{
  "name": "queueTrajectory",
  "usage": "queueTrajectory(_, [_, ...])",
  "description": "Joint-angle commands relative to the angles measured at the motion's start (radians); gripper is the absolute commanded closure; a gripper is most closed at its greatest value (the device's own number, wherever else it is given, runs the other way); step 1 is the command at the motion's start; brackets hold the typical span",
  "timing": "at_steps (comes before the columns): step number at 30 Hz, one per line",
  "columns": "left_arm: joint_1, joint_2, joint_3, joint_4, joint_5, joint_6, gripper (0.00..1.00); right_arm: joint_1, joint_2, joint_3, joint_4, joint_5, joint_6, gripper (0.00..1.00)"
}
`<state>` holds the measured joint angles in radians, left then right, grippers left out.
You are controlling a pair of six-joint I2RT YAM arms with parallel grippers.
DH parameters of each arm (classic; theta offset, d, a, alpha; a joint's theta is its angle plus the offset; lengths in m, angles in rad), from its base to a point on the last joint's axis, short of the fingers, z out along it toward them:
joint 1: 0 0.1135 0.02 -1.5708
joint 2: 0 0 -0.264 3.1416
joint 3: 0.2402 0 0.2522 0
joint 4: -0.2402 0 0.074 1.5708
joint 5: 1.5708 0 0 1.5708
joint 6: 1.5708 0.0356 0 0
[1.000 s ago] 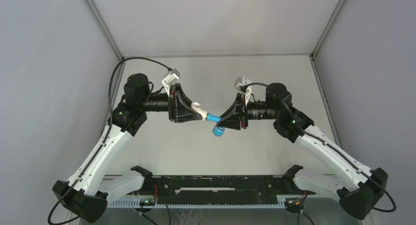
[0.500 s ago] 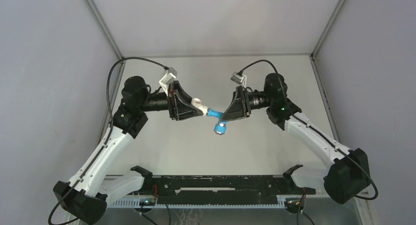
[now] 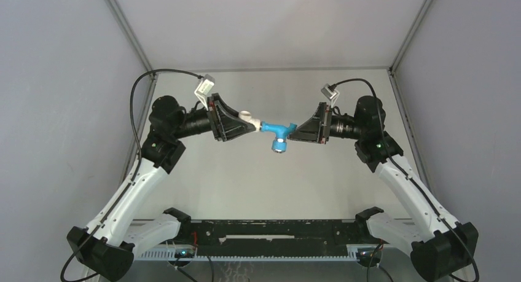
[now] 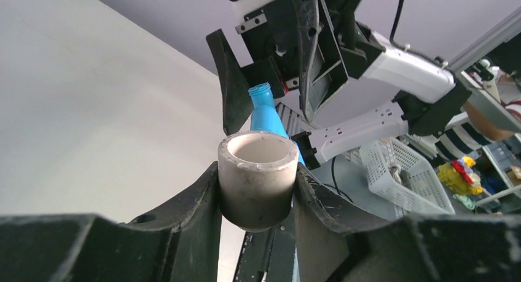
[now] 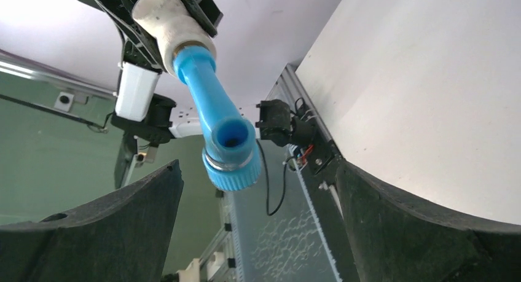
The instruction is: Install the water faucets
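Observation:
The blue water faucet (image 3: 276, 132) hangs in the air above the table, one end stuck in a short white cylindrical fitting (image 3: 249, 118). My left gripper (image 3: 250, 125) is shut on that fitting (image 4: 257, 177), and the faucet (image 4: 265, 113) juts out beyond it. My right gripper (image 3: 294, 133) stands open at the faucet's other end. In the right wrist view the faucet (image 5: 215, 119) points toward the camera. Its ribbed blue cap (image 5: 231, 169) sits between the wide-spread fingers (image 5: 123, 223) without touching them. The right gripper (image 5: 258, 211) holds nothing.
The grey table (image 3: 270, 184) lies below both arms, with grey walls on three sides. A black rail (image 3: 264, 236) runs along the near edge between the arm bases. A white basket (image 4: 405, 177) shows beyond the table in the left wrist view.
My right gripper has opened, let go of the faucet and drawn back to the right. The left gripper, fitting and faucet have risen slightly, and the faucet has turned.

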<state>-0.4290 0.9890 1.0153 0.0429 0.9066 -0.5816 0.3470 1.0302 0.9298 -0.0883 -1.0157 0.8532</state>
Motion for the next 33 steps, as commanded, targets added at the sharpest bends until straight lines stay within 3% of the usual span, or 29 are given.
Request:
queueTrajectory(1, [0.006, -0.010, -0.018, 0.149, -0.067, -0.122, 1.00, 0.025, -0.070, -0.099, 0.182, 0.120, 0.054, 0.00])
queueTrajectory(3, [0.005, -0.005, -0.039, 0.201, -0.073, -0.154, 1.00, 0.051, -0.100, -0.161, 0.334, 0.167, 0.124, 0.00])
queueTrajectory(9, [0.004, 0.006, -0.061, 0.231, -0.123, -0.164, 1.00, 0.153, -0.105, -0.197, 0.558, 0.231, 0.208, 0.00])
queueTrajectory(17, [0.004, 0.025, -0.063, 0.098, -0.181, -0.071, 1.00, 0.224, -0.056, -0.134, 0.745, 0.165, 0.344, 0.00])
queueTrajectory(22, [-0.004, 0.038, -0.053, 0.010, -0.164, 0.002, 1.00, 0.227, -0.064, -0.060, 0.694, 0.165, 0.302, 0.00])
queueTrajectory(29, [-0.030, 0.042, -0.034, -0.052, -0.053, 0.064, 1.00, 0.222, -0.064, 0.027, 0.372, 0.287, 0.000, 0.00])
queueTrajectory(33, [-0.034, 0.047, 0.006, -0.200, -0.085, 0.153, 1.00, 0.218, -0.079, 0.051, 0.379, 0.240, -0.032, 0.00])
